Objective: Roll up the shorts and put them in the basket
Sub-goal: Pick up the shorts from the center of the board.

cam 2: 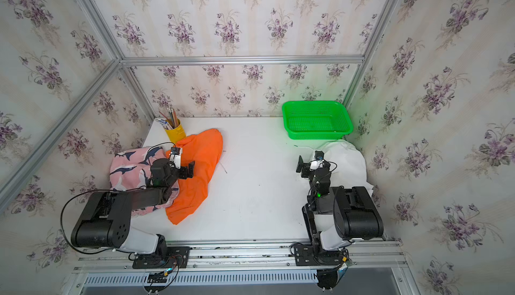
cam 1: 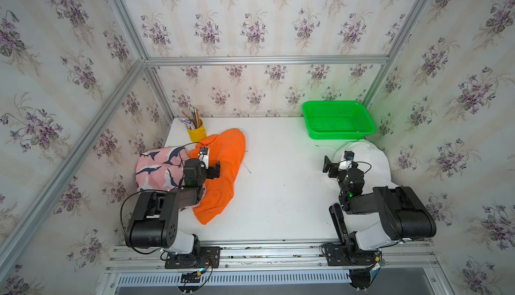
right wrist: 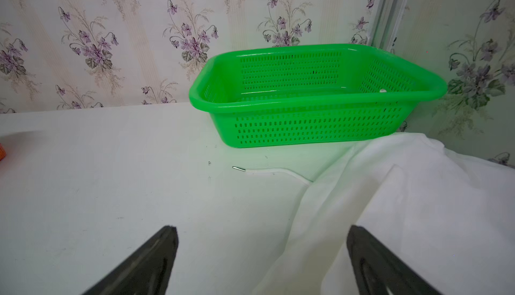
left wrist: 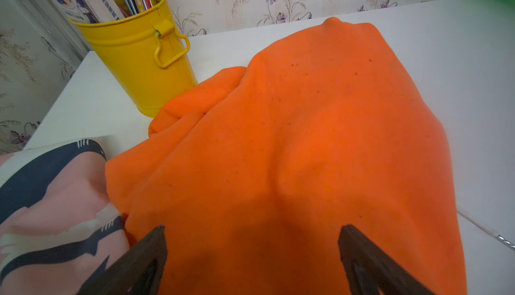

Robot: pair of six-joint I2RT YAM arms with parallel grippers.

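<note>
Three shorts lie crumpled on the white table (cam 1: pixel 278 196). The orange shorts (cam 1: pixel 227 165) (cam 2: pixel 204 154) lie at the left, overlapping the pink shark-print shorts (cam 1: pixel 156 168) (left wrist: pixel 55 196) beside them. My left gripper (cam 1: pixel 210 160) (left wrist: pixel 253 227) hovers open just above the orange shorts (left wrist: pixel 306 140), holding nothing. The white shorts (cam 1: pixel 373 162) (right wrist: pixel 418 210) lie at the right edge, their drawstring (right wrist: pixel 273 171) trailing onto the table. My right gripper (cam 1: pixel 338 162) (right wrist: pixel 262 227) stands open over the white shorts' inner edge, with one finger above bare table, and holds nothing.
A green mesh basket (cam 1: pixel 337 134) (right wrist: pixel 320 104) stands empty at the back right, touching the white shorts. A yellow tin (cam 1: pixel 196 133) (left wrist: pixel 133 56) with pencils stands at the back left against the orange shorts. Flowered walls close in three sides.
</note>
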